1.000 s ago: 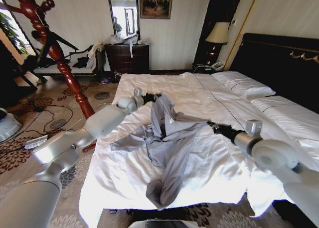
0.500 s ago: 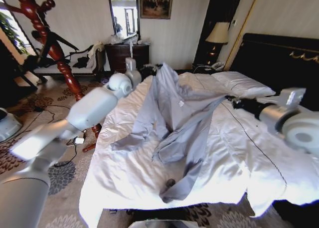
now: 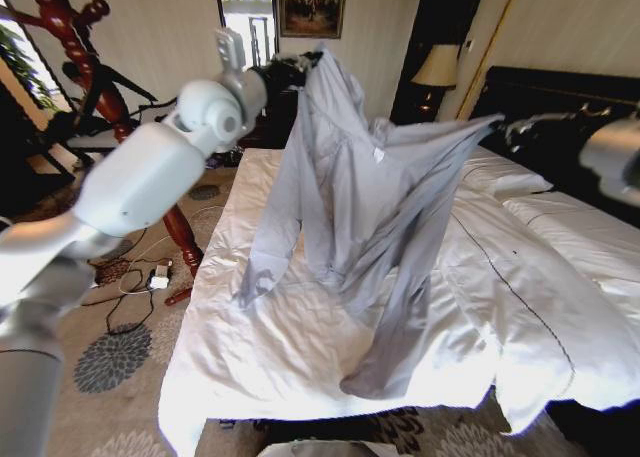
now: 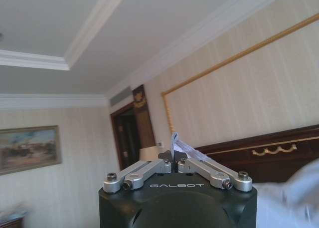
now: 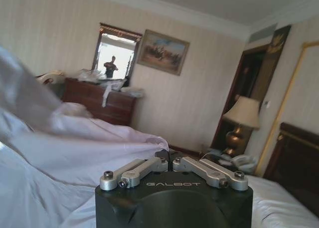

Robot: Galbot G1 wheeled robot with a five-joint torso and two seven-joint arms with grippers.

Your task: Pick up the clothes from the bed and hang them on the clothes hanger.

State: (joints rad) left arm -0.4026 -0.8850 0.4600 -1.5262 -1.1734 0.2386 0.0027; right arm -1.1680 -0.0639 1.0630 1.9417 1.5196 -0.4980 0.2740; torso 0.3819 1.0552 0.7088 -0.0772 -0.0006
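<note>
The clothes (image 3: 360,197), a light grey shirt with a small white label, hang spread out above the bed (image 3: 520,297), and only the lower tail rests on the white duvet. My left gripper (image 3: 292,72) is raised high at one shoulder and is shut on a fold of the cloth (image 4: 174,144). My right gripper (image 3: 508,127) is shut on the other end of the shirt, in front of the black headboard. Grey cloth (image 5: 75,143) stretches away from the right gripper (image 5: 169,161). A slim black clothes hanger (image 3: 125,85) seems to hang on the red coat stand at the left.
A red wooden coat stand (image 3: 60,27) rises at the left of the bed, with cables (image 3: 150,275) on the patterned carpet at its foot. A dark dresser (image 5: 99,101) and a mirror stand at the far wall. A lamp (image 3: 438,67) is beside the headboard.
Both arms have risen and spread apart, lifting the shirt off the duvet. It lay crumpled on the bed before and now hangs stretched between the grippers.
</note>
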